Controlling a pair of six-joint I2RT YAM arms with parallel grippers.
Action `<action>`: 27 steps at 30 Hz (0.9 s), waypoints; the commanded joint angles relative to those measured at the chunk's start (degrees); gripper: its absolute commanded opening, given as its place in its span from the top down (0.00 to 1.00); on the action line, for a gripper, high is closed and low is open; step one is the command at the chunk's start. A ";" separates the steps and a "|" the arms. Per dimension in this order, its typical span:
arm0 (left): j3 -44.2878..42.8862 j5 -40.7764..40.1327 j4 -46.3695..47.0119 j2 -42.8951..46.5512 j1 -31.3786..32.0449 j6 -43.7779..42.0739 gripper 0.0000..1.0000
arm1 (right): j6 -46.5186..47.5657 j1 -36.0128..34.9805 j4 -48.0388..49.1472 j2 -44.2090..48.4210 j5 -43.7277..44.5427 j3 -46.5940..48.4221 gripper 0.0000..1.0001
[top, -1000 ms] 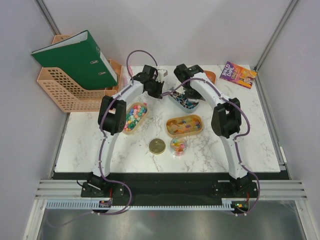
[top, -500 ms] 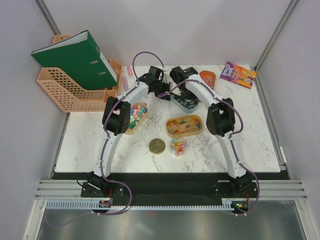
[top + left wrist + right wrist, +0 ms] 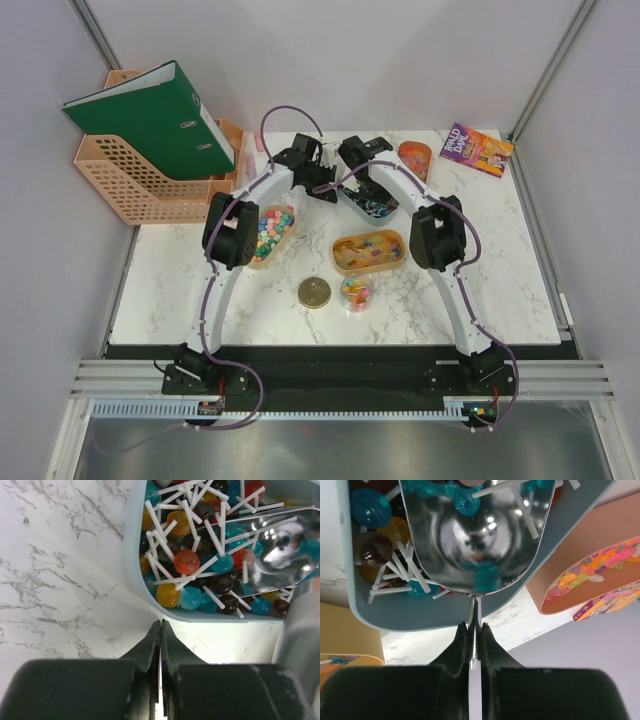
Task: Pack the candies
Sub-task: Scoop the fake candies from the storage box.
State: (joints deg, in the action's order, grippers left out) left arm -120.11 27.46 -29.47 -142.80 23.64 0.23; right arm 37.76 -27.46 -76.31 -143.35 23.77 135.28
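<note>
Marble-patterned white table (image 3: 180, 290), seen from above and from both wrists; positions are given relative to the blue-grey tray (image 3: 215, 618) at the far middle.

Left of the tray stands a perforated file rack (image 3: 120, 185) carrying a green binder (image 3: 150, 115).

The tray itself holds lollipops (image 3: 186, 561) on white sticks.

Two oval trays lie on its base-ward side: one (image 3: 252, 262) to the left and one (image 3: 336, 255) directly below. Both contain the candies (image 3: 268, 230), small mixed-colour sweets.

Further base-ward sit a gold lid (image 3: 314, 292) and a clear jar (image 3: 356, 292) partly filled with sweets.

The silver scoop (image 3: 475, 545) rests bowl-up inside the tray, nearly empty, with lollipops at its far lip.

The right gripper (image 3: 474, 627) is clenched on the scoop's thin handle. The left gripper (image 3: 160, 630) is pinched closed on nothing, just outside the tray wall; contact cannot be judged.

Step in hand, by inference: scooping. The next move calls for pushing the bowl under a load, lifting it level and carrying it base-ward to the jar without spilling.
</note>
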 commanded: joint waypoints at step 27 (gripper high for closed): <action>13.33 -1.18 -1.81 17.64 -4.83 -2.86 0.87 | -7.61 5.14 -6.83 -3.43 -23.68 6.57 1.00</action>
State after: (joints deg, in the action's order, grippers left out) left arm -107.57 27.09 -30.55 -129.36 18.76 -0.32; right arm 32.42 -21.71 -79.33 -144.29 7.44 140.59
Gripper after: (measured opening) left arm 0.122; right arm 0.069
